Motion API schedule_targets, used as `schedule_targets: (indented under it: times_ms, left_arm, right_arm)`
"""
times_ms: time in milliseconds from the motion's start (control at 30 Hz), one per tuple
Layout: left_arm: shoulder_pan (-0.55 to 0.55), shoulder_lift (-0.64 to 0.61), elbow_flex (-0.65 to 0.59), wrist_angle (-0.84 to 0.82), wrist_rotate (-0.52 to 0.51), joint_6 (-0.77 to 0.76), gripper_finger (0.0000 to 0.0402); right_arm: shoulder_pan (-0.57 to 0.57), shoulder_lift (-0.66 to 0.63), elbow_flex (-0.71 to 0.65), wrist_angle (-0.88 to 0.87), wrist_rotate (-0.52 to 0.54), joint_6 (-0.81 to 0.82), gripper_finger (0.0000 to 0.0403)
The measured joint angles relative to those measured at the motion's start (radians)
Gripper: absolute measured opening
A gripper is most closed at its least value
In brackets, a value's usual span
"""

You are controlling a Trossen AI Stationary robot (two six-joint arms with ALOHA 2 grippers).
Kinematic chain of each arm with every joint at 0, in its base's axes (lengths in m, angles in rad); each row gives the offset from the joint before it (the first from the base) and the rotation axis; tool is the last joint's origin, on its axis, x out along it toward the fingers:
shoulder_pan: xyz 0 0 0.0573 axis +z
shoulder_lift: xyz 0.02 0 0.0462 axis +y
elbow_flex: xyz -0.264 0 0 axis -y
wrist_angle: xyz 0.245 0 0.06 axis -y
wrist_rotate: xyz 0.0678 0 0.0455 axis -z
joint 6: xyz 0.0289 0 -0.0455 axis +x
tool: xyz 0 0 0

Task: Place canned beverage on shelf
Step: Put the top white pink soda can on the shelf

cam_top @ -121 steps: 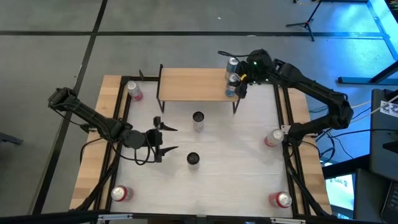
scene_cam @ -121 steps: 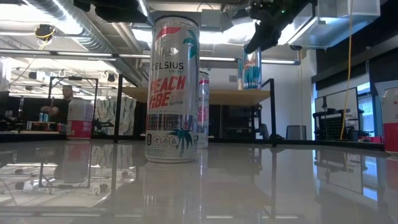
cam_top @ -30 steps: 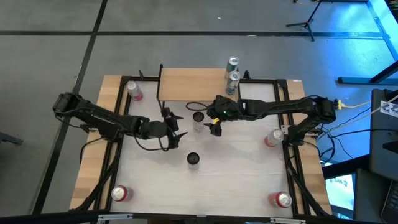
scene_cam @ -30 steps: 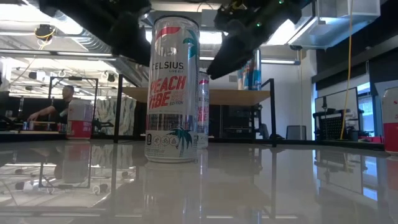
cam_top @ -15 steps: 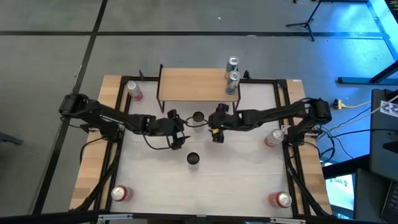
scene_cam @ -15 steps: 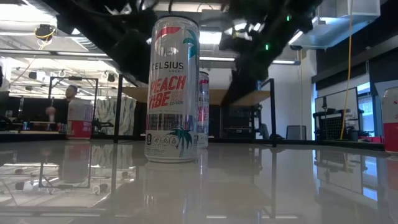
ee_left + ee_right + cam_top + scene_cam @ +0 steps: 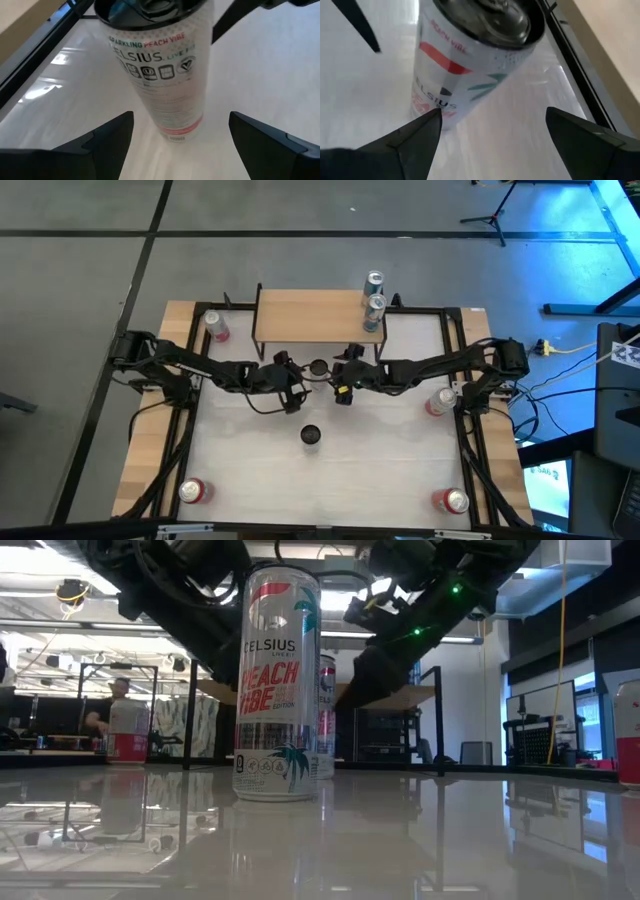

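Can [image 7: 318, 369] stands upright mid-bench, just before the shelf [image 7: 310, 315]; I've got left gripper [image 7: 295, 388] and right gripper [image 7: 340, 380] flanking it, both fingers wide, about equally near.

grey floor [image 7: 80, 240] | ceiling ducts [image 7: 110, 580] | blue light [image 7: 620, 220]

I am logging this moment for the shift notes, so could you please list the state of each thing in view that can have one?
Left gripper: open, beside the centre can.
Right gripper: open, on that can's other side.
White-and-pink Celsius centre can: upright on the white tabletop, ungripped.
Second Celsius can, nearer the front: upright.
Low light-wood shelf on black legs: two silver-blue cans upright on it.
Corner red cans: standing.
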Motion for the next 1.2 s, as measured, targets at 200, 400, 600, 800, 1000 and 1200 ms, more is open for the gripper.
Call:
schedule_targets:
  times_ms: [200,400,600,800,1000,1200]
  left_arm:
    - [0.011,0.002,0.000,0.001,-0.053,-0.019,0.0318]
    - [0.011,0.002,0.000,0.003,-0.123,-0.027,0.0318]
    - [0.010,0.002,0.000,0.010,-0.117,-0.027,0.0318]
    - [0.009,0.002,-0.001,0.010,-0.116,-0.027,0.0318]
    - [0.010,0.002,-0.001,0.011,-0.128,-0.027,0.0318]
    - [0.011,0.002,-0.001,0.009,-0.159,-0.027,0.0318]
  right_arm:
    - [0.000,0.000,0.000,0.003,-0.055,0.003,0.0353]
    - [0.000,0.000,0.000,0.023,-0.233,0.005,0.0353]
    - [-0.001,0.000,0.000,0.038,-0.281,0.007,0.0353]
    - [0.006,-0.001,0.000,0.035,-0.301,0.033,0.0353]
    - [0.014,-0.005,0.000,0.014,-0.282,0.099,0.0353]
    - [0.014,-0.005,0.000,-0.010,-0.291,0.142,0.0353]
